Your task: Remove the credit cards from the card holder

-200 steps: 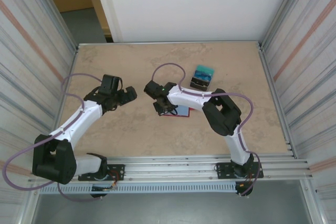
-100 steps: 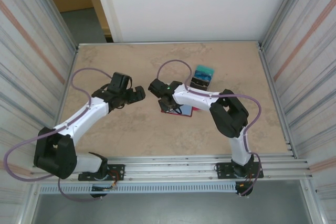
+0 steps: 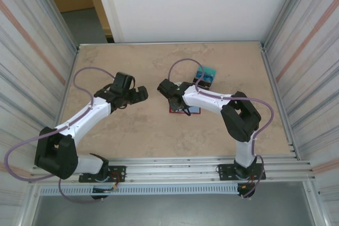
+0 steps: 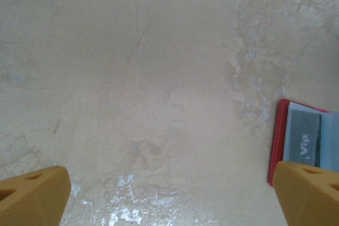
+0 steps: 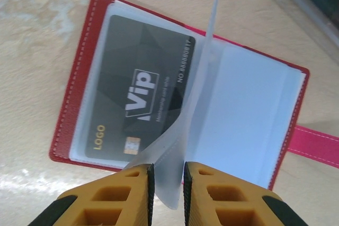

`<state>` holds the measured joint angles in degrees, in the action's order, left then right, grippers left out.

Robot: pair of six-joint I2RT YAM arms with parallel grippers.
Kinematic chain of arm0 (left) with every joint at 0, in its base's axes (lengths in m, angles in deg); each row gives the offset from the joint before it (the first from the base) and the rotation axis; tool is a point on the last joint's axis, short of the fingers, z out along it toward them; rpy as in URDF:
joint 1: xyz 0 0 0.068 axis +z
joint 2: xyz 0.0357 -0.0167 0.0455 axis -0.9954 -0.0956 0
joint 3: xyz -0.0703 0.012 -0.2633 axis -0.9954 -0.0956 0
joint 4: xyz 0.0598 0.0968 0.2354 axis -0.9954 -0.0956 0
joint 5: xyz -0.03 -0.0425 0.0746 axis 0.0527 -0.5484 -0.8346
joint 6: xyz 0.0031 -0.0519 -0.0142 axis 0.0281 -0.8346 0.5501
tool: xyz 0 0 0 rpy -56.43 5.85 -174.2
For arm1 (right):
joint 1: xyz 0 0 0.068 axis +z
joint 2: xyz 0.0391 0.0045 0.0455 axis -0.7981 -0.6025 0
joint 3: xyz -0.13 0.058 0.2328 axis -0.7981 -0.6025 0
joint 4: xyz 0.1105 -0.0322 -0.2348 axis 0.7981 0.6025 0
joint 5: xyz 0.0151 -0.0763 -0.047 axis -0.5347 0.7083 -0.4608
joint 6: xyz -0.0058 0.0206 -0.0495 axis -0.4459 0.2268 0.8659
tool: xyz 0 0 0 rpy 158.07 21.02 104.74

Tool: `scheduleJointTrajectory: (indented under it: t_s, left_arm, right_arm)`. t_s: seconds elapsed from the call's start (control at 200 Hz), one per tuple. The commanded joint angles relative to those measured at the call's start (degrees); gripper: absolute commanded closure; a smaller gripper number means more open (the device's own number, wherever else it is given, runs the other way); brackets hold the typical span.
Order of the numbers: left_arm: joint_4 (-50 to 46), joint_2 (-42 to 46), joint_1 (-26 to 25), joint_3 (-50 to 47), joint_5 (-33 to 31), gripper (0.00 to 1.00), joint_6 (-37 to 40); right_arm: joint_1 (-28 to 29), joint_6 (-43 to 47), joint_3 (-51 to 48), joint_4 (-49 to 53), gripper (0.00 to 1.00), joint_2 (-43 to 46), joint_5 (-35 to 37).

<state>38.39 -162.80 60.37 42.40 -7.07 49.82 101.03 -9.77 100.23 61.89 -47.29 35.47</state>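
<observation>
1. The card holder [image 5: 249,115] lies open near the middle of the table [image 3: 137,130], under the right gripper [image 5: 168,186].
2. The right gripper is partly open around a clear pocket leaf [image 5: 177,152] of the card holder, which stands upright.
3. A dark card [image 5: 143,104] sits in the left pocket.
4. The left gripper [image 4: 169,197] hangs over the table just beside the card holder, its fingers wide apart.
5. A clear plastic box with teal and dark contents lies farther back, apart from the card holder.
</observation>
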Motion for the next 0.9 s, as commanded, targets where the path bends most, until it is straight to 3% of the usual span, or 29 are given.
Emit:
scheduleJointTrajectory:
  t_s: [0.0,0.446,0.897]
  left_arm:
    - [-0.27,-0.53,-0.55,2.01,-1.24,0.01,0.77]
    - [-0.45,-2.46,-3.31,3.96,-2.10,0.01,1.21]
    - [-0.19,-9.95,-9.27,9.66,-3.11,0.01,2.78]
  right_arm:
    - [-1.37,-1.27,-1.28,0.50,0.77,2.75,2.56]
    - [-4.68,-3.12,-7.70,-1.04,0.73,7.93,2.52]
    - [-11.80,-2.62,-14.64,-5.69,0.71,10.01,-2.32]
